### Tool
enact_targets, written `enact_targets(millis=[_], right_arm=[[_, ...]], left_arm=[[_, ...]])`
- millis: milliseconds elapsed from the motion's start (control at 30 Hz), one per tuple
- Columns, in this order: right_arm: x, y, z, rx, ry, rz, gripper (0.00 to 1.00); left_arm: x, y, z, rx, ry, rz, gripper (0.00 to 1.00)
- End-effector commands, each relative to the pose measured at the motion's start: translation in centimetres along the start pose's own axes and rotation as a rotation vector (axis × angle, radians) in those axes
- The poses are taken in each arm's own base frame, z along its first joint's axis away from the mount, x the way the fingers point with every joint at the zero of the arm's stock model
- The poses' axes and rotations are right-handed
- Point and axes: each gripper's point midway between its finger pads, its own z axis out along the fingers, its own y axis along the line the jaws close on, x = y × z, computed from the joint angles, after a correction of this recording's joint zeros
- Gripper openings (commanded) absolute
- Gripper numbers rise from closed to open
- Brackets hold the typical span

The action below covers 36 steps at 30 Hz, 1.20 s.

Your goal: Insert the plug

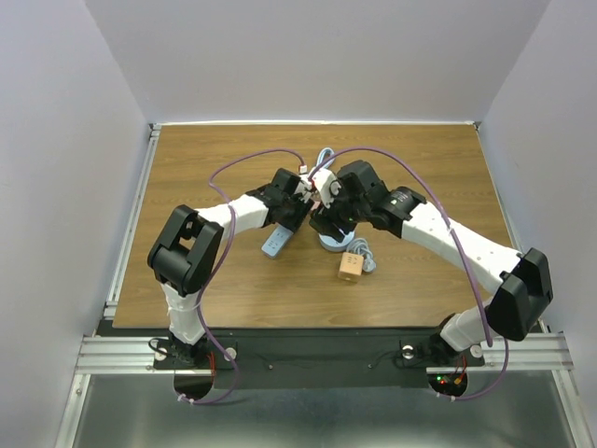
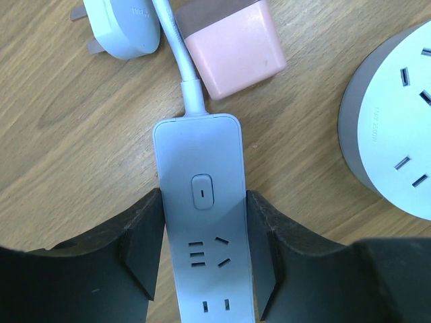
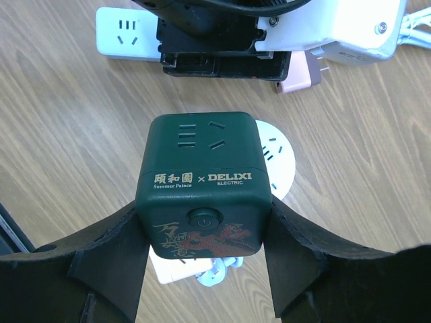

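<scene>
Left wrist view is showing the left gripper clamping the white power strip by its long sides, pinning it flat on the tabletop about midway between the left and right edges and a little toward the far edge. Beyond the strip's end, one white plug and one pink cube are lying on the wood, and one round socket hub is sitting just to the right. Further right, the right gripper is squeezing one dark green cube, which I am taking to be the plug. It is looking raised over the hub, with its pins hiding from me. I am judging this as the carry-and-align step, with insertion not yet done. The next move is calling for bringing the cube over the strip's free sockets, squaring it up, and pressing in, with the left gripper letting go of the strip first. Counting: two grippers, one strip, one hub, three cubes, one white plug.
</scene>
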Motion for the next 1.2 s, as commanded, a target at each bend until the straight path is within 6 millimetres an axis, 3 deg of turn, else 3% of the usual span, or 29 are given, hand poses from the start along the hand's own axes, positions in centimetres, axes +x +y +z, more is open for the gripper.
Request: enact_targets(millis=[0,33,100,133,200,233,300,433,600,900,1000,1167], right_arm=[[-1.6,-0.1,-1.1,-0.007,-0.024,-0.028,0.01],[-1.6,0.0,-1.0,-0.016,-0.021,-0.028,0.01],[-1.2,0.5,-0.5,-0.049,0.004,-0.025,0.01],[-1.7,0.5,-0.6,-0.057,-0.002,-0.027,0.01],[-1.2,1.0,-0.1,-0.091,0.038,-0.022,0.01],[-1.8,1.0,-0.2,-0.094,0.033,-0.023,0.00],[-1.7,1.1,-0.2,-0.107,0.054,-0.018,0.00],[-2.2,1.6,0.9,-0.143,0.090,-0.027,0.01],[-2.8,2.1,2.0,-0.161,0.145,-0.051,0.01],[-2.5,3.1,6.2,-0.181,0.221,-0.081,0.00],[-3.5,3.8,6.8,-0.207,0.209,-0.077,0.00],[-3.4,5.4,8.2,-0.238,0.247,-0.081,0.00]], left_arm=[[0.2,-2.8,0.6,0.097,0.021,-0.043,0.00],[-0.2,-2.5,0.4,0.092,0.008,-0.062,0.02],[-1.4,-2.1,-0.3,0.088,-0.034,-0.112,0.16],[-2.2,-2.1,-0.5,0.090,-0.059,-0.123,0.29],[-3.4,-1.9,-1.4,0.091,-0.103,-0.138,0.44],[-4.3,-1.9,-2.1,0.093,-0.137,-0.137,0.67],[-5.2,-1.4,-3.0,0.080,-0.173,-0.181,0.77],[-7.3,1.1,-5.4,0.067,-0.298,-0.279,0.82],[-7.1,4.8,-7.6,-0.011,-0.365,-0.397,0.83],[-6.6,10.9,-10.9,-0.155,-0.507,-0.619,0.83],[-6.7,11.6,-12.0,-0.171,-0.546,-0.643,0.84],[-6.6,11.6,-11.7,-0.169,-0.530,-0.641,0.84]])
